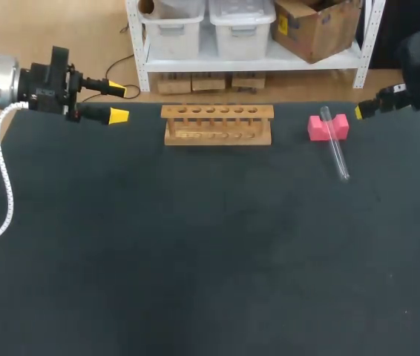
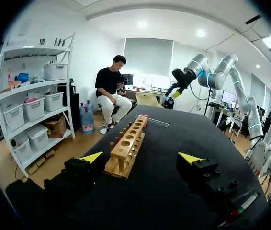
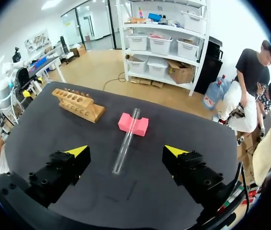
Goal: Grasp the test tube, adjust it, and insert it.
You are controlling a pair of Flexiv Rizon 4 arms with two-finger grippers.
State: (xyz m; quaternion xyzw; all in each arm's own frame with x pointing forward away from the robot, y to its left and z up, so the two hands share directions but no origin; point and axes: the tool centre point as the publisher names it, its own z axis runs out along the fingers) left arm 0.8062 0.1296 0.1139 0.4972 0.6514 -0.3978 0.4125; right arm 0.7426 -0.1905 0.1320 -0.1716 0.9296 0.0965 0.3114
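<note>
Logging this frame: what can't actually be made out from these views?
- Head view: the right hand shows only one yellow tip. Its own arm covers the rest.
- Head view: which end of the test tube is the open one is too small to tell.
- Left wrist view: the pink block is tiny, far beyond the wooden rack.

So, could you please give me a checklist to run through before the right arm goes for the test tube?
1. The test tube lies free, one end propped on the pink block: ok.
2. The right claw is open and empty, with the tube ahead of it: ok.
3. The left claw is open, off to the side of the wooden rack: ok.
4. The rack's holes are all empty: ok.
5. The tube is free of cracks: cannot tell.
</note>
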